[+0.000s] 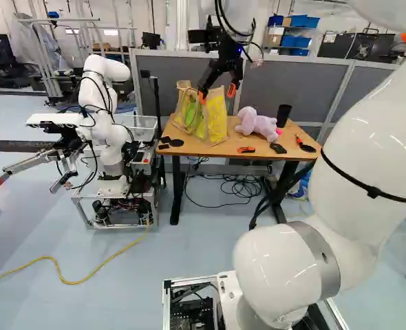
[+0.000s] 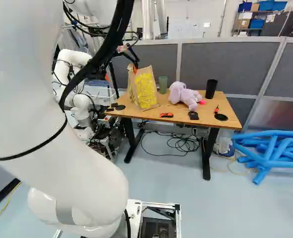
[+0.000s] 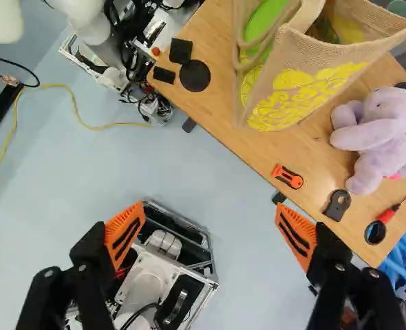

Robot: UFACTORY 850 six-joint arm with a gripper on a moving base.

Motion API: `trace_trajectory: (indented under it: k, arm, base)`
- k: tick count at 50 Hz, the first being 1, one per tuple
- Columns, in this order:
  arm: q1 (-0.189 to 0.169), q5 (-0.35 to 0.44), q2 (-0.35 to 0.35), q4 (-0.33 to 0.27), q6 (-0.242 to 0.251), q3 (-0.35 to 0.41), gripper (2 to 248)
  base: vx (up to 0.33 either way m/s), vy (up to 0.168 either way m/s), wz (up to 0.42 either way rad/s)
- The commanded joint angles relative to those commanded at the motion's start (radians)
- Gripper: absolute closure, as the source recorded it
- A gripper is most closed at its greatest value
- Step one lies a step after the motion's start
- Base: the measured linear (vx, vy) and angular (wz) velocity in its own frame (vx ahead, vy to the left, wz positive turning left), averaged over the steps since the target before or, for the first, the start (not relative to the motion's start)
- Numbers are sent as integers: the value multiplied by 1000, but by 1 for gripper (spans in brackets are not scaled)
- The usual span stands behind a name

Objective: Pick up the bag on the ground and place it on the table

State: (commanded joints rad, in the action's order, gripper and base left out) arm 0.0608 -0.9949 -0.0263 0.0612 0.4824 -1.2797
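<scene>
The bag [image 1: 215, 122] stands upright on the wooden surface [image 3: 220, 113], near its left end in the left base view; its weight seems carried there, so I judge that the placing is done and only a clean retreat is left. My pincer [image 3: 210, 235] has its two fingers spread wide, with nothing between them; in the wrist view the handles [image 3: 292, 24] lie ahead of the fingers and free of them.

To finish well, I should keep the fingers apart and draw back slowly, away from the handles; a loop caught on a fingertip could tip the bag toward the purple plush toy [image 2: 184, 95] or the green cup [image 2: 163, 84] behind it; I should also not sweep sideways, because another robot [image 1: 107, 82] stands close at the left of the left base view; the orange cutter [image 3: 287, 177] lies near the surface's edge, so a low path there could push it off.

About writing: the bag carries a yellow print; from the wrist it shows fruit-like slices, and in the right base view its other marks look like lettering, too small for me to read; I can make out no brand or label.
</scene>
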Motion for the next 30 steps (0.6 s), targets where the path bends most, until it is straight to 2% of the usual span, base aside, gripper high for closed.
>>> trace_trajectory:
  k: [30]
  arm:
    - [-8,234,-32,-8,-60,149,3]
  base:
    - [0,0,0]
